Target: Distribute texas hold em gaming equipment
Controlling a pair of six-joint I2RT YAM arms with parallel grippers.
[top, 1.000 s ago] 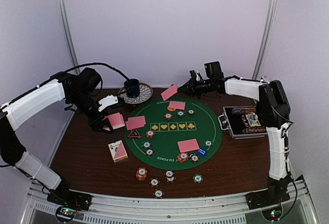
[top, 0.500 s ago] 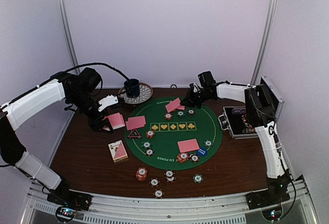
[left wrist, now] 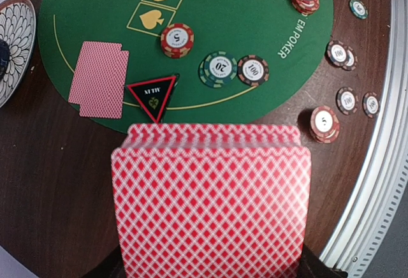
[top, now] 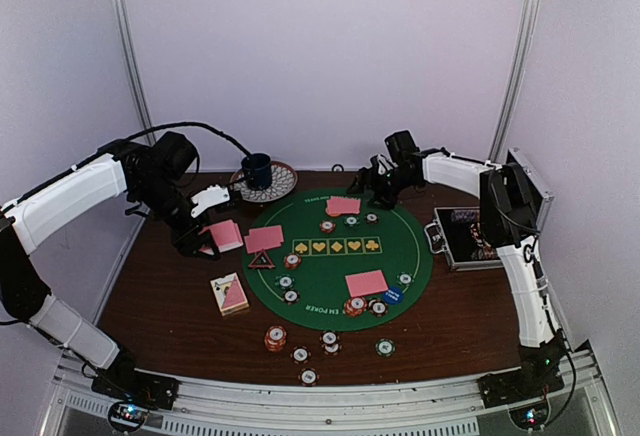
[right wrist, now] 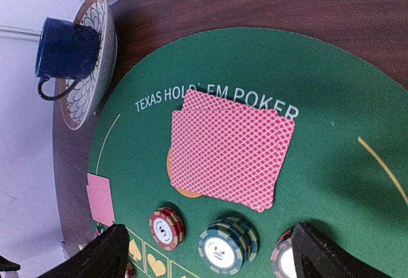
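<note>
Texas hold em gaming equipment is scattered over the round green mat (top: 322,274) and the brown worktop (top: 160,301) around it.

The left pincer (top: 207,245) is pressed together on a deck (left wrist: 210,201) of pink-backed cards, holding it up over the worktop just off the mat's left edge. In that wrist view, the little red-rimmed black triangle (left wrist: 152,93) sits just past the deck on the mat's rim. A face-down card pair (left wrist: 99,79) lies beside it, with a red chip stack (left wrist: 176,39) and a green chip stack (left wrist: 218,69) a bit further in.

The right pincer (right wrist: 209,236) is spread wide with nothing in it, hovering over two cards (right wrist: 229,153) lying flat at the far side of the mat, right under the printed lettering. An orange button (right wrist: 185,192) peeks out from under them.

Further out, a dark blue mug (right wrist: 67,48) sits on a patterned plate (right wrist: 89,99) off the mat's far-left edge. There's also an open chip case (top: 470,236) on the right side of the worktop.
</note>
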